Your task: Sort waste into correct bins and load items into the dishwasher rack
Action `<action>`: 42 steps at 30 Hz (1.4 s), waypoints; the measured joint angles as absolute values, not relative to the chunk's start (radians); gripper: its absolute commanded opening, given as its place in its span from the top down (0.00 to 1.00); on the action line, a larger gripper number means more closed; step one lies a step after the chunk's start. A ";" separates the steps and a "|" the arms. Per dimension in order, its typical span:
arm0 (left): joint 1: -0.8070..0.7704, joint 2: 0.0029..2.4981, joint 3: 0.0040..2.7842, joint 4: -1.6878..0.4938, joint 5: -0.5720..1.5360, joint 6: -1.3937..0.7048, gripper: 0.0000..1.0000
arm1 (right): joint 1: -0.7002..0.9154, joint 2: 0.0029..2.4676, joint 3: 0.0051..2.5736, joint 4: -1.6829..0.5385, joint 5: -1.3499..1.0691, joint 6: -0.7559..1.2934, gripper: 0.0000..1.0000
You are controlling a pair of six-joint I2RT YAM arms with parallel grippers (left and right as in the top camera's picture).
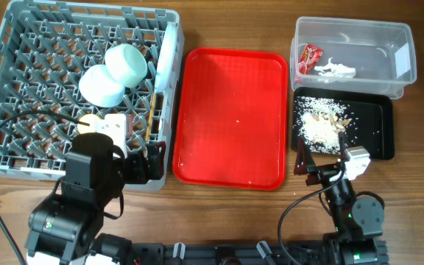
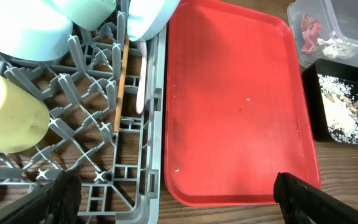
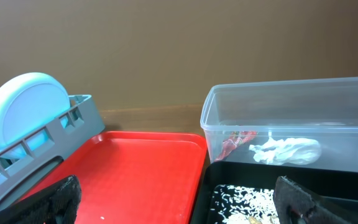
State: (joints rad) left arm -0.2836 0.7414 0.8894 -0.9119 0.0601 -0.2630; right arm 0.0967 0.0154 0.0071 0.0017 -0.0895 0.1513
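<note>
The grey dishwasher rack [image 1: 6, 88] holds a pale green bowl [image 1: 127, 62], a pale blue bowl [image 1: 101, 85], a white plate [image 1: 166, 55] on edge, a yellow cup [image 2: 11, 118], chopsticks [image 2: 122, 81] and a white fork [image 2: 140, 81]. The clear tub [image 1: 352, 33] holds the red wrapper [image 1: 309, 57] and white napkin [image 1: 336, 70]. The black tray [image 1: 377, 125] holds rice crumbs [image 1: 321, 125]. My left gripper [image 2: 179, 202] is open and empty over the rack's front right corner. My right gripper [image 3: 182, 202] is open and empty at the black tray's front left corner.
A large red serving tray [image 1: 230, 118] lies between the rack and the two bins, with a few tiny crumbs on it. Both arm bases and their cables sit along the table's front edge.
</note>
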 measured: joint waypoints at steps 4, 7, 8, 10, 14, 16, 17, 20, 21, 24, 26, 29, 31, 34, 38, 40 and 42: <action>-0.284 0.741 0.889 -0.912 0.060 -0.263 0.00 | 0.097 0.015 0.007 0.002 -0.089 0.151 0.00; -0.283 0.741 0.889 -0.914 0.059 -0.263 0.00 | 0.097 0.015 0.007 0.002 -0.089 0.151 0.00; -0.281 0.738 0.889 -0.920 0.057 -0.263 0.00 | 0.097 0.015 0.007 0.001 -0.089 0.151 0.00; -0.263 0.711 0.882 -0.907 0.054 -0.263 0.00 | 0.097 0.015 0.007 0.002 -0.089 0.151 0.00; -0.134 0.472 0.687 -0.667 0.062 -0.255 0.00 | 0.097 0.015 0.007 0.001 -0.089 0.151 0.00; -0.087 0.345 0.533 -0.494 0.096 -0.221 0.00 | 0.097 0.015 0.007 0.001 -0.089 0.151 0.00; -0.072 0.292 0.470 -0.436 0.105 -0.205 0.00 | 0.097 0.014 0.007 0.001 -0.089 0.151 0.00; -0.052 0.124 0.289 -0.273 0.123 -0.136 0.00 | 0.097 0.014 0.007 0.001 -0.089 0.151 0.00; -0.052 0.092 0.250 -0.233 0.126 -0.115 0.00 | 0.097 0.014 0.007 0.001 -0.089 0.151 0.00; -0.052 0.018 0.137 -0.065 0.133 -0.042 0.00 | 0.097 0.013 0.007 0.001 -0.089 0.151 0.00; -0.052 0.014 0.078 0.060 0.159 0.024 0.00 | 0.097 0.013 0.007 0.001 -0.089 0.151 0.00; -0.052 0.014 0.031 0.085 0.216 0.097 0.00 | 0.097 0.013 0.007 0.001 -0.089 0.151 0.00; -0.052 0.014 0.015 0.035 0.244 0.125 0.00 | 0.097 0.013 0.007 0.001 -0.089 0.151 0.00; -0.052 0.013 0.012 -0.039 0.280 0.170 0.00 | 0.097 0.013 0.007 0.001 -0.089 0.151 0.00; -0.052 0.014 0.012 -0.049 0.292 0.183 0.00 | 0.097 0.013 0.007 0.001 -0.089 0.151 0.00; -0.052 0.014 0.012 -0.049 0.295 0.180 0.00 | 0.097 0.013 0.007 0.001 -0.089 0.151 0.00; -0.052 0.014 0.012 -0.049 0.295 0.156 0.00 | 0.097 0.013 0.007 0.001 -0.089 0.151 0.00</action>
State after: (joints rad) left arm -0.0521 0.0135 0.0116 -0.0494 0.2947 0.1558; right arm 0.0967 0.0132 0.0067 0.0006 -0.0895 0.1513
